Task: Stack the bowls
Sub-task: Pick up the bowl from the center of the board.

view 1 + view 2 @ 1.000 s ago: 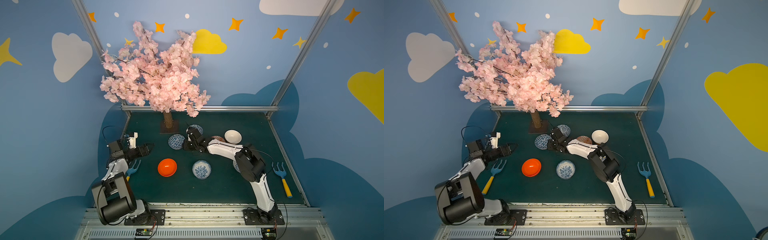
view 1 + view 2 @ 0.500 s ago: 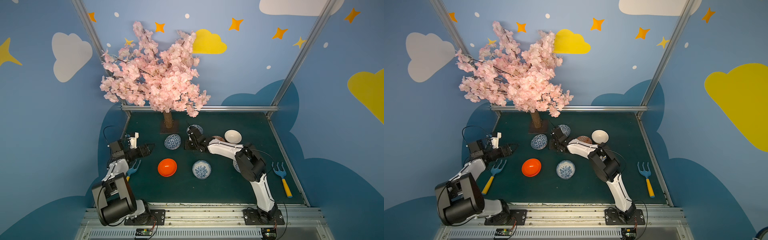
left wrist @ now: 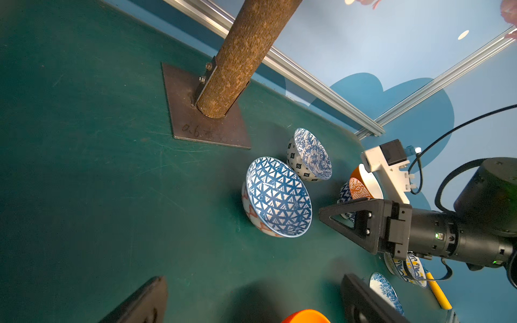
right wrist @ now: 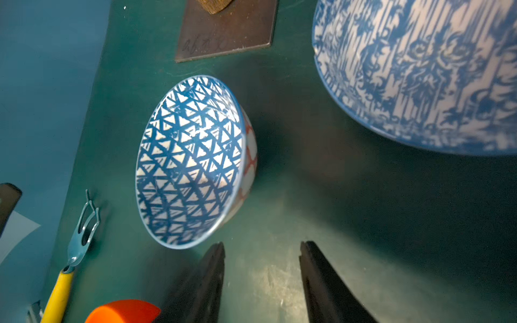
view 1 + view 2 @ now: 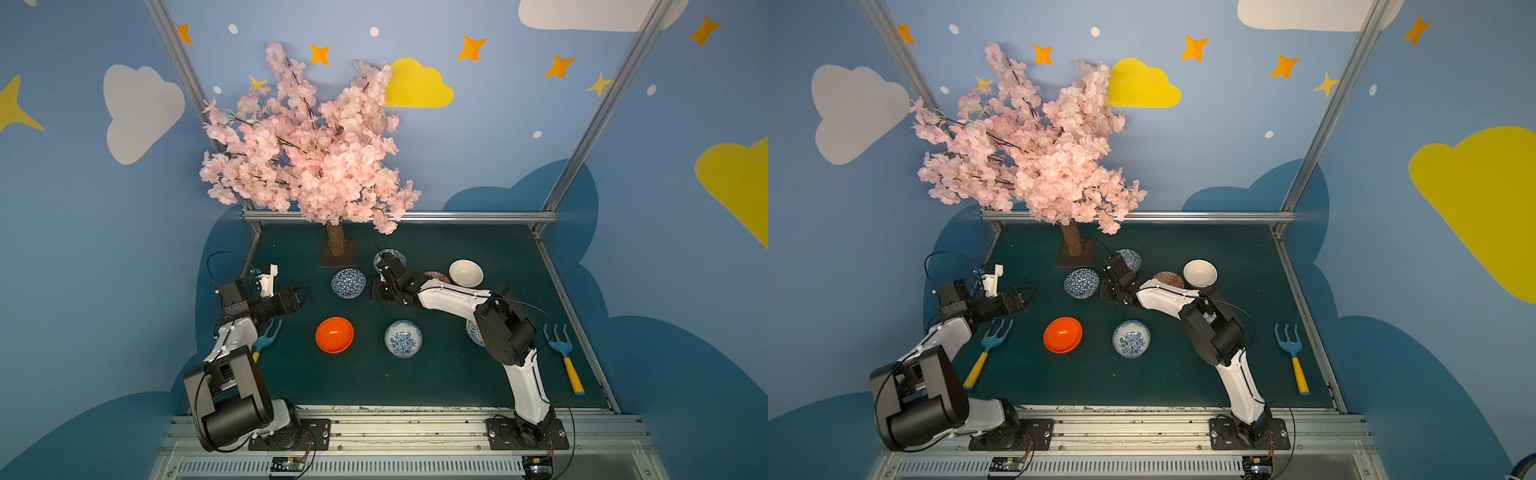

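Observation:
A blue triangle-patterned bowl stands near the tree base. My right gripper sits just right of it, open and empty, low over the mat. Behind the gripper is a blue-and-white bowl. An orange lattice bowl and a cream bowl are further right. In front lie a glossy orange bowl and a blue floral bowl. A blue-and-yellow bowl is half hidden under the right arm. My left gripper is open and empty, left of the triangle bowl.
The tree trunk on its metal base plate stands behind the bowls. Two blue forks with yellow handles lie at the left and right edges of the green mat. A metal rail borders the back.
My right gripper's jaws have opened and now stand just clear of the triangle bowl, which slid slightly to the left. The left gripper has edged a little toward the middle.

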Robot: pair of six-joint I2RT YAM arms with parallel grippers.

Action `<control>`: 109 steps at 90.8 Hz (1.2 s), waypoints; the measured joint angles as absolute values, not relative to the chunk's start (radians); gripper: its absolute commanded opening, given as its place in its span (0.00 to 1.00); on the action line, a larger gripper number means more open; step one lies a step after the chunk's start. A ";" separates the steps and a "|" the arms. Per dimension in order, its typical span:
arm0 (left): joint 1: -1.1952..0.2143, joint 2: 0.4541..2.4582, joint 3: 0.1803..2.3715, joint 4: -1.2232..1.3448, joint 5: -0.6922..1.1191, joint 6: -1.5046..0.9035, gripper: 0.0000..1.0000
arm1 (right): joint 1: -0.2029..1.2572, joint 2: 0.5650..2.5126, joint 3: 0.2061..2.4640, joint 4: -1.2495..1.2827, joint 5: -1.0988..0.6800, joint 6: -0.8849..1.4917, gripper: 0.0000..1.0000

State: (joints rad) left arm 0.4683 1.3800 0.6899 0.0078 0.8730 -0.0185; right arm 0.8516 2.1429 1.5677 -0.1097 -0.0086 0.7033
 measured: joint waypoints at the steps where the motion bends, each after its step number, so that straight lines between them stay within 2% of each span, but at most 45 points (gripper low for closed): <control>1: 0.468 1.380 0.690 0.008 0.873 -0.018 1.00 | 0.852 2.143 1.570 -0.109 -0.009 0.704 0.52; 20: 0.468 1.380 0.690 0.008 0.880 -0.008 1.00 | 0.853 2.168 1.657 -0.109 -0.014 0.704 0.51; 36: 0.464 1.380 0.690 0.008 0.880 -0.006 1.00 | 0.859 2.230 1.743 -0.128 -0.018 0.704 0.40; 64: 0.464 1.372 0.678 0.008 0.884 -0.004 1.00 | 0.868 2.270 1.758 -0.170 -0.004 0.702 0.39; 90: 0.464 1.362 0.677 0.008 0.884 -0.004 1.00 | 0.879 2.276 1.784 -0.205 0.016 0.699 0.15; 109: 0.464 1.359 0.677 0.008 0.884 -0.004 1.00 | 0.879 2.280 1.786 -0.212 0.038 0.699 0.07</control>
